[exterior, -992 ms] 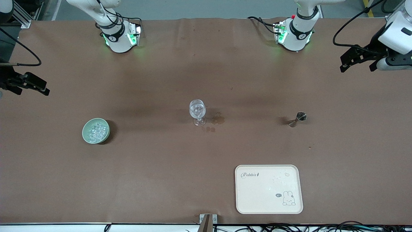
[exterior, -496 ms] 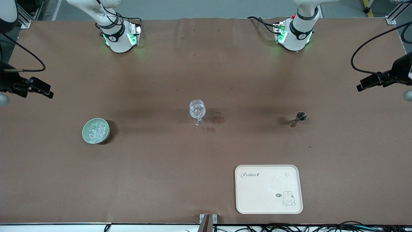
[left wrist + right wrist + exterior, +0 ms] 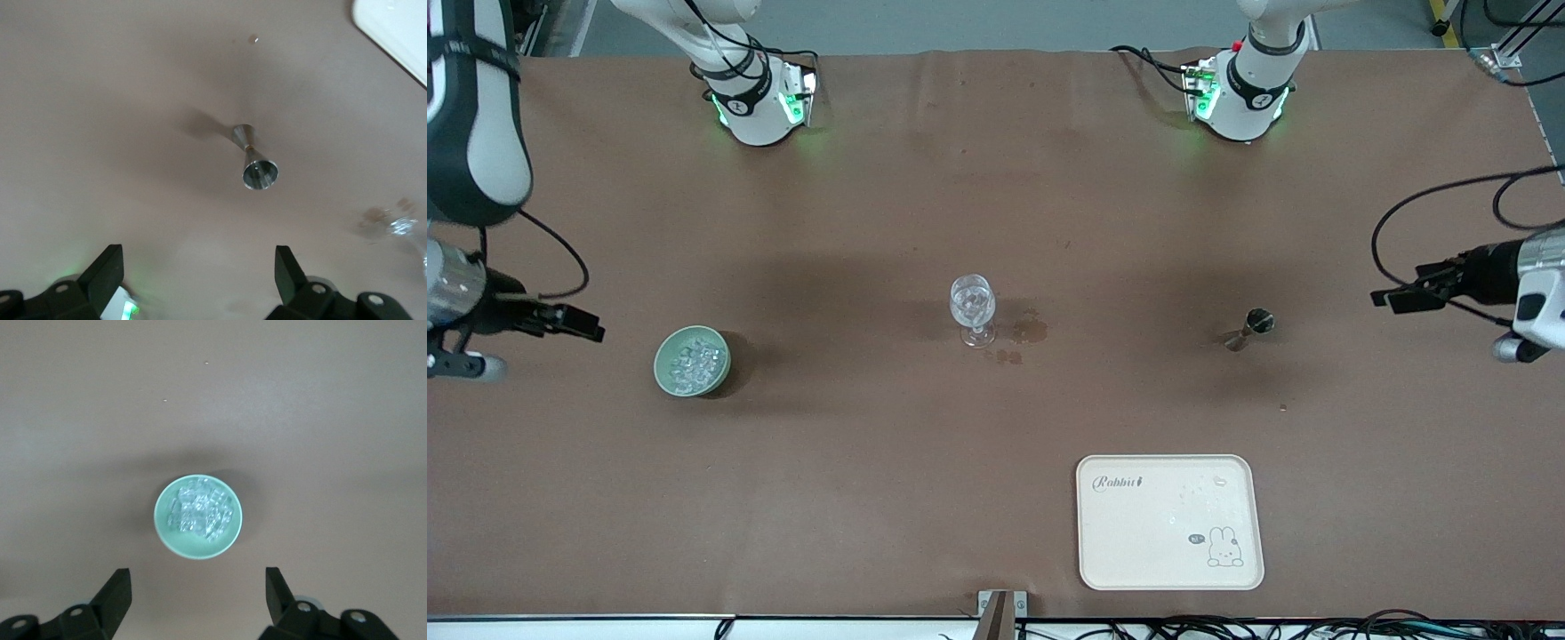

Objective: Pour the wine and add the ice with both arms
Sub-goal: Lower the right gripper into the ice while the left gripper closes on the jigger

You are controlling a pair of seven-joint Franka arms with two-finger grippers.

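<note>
Right wrist view: ice (image 3: pixel 199 513) beyond spread fingers (image 3: pixel 119 588)

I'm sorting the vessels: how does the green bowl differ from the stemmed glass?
The green bowl is low, wide and opaque; the stemmed glass is tall, narrow and clear. The bowl sits toward the right arm's end, the glass mid-table beside stains. Both stand upright; the bowl holds ice.

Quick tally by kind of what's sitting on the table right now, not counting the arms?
Green bowl holding the ice: 1
Stemmed glass: 1
Metal jigger: 1
Cream rabbit-print tray: 1
Total: 4 items; the ice lumps are too many and too small to count.
</note>
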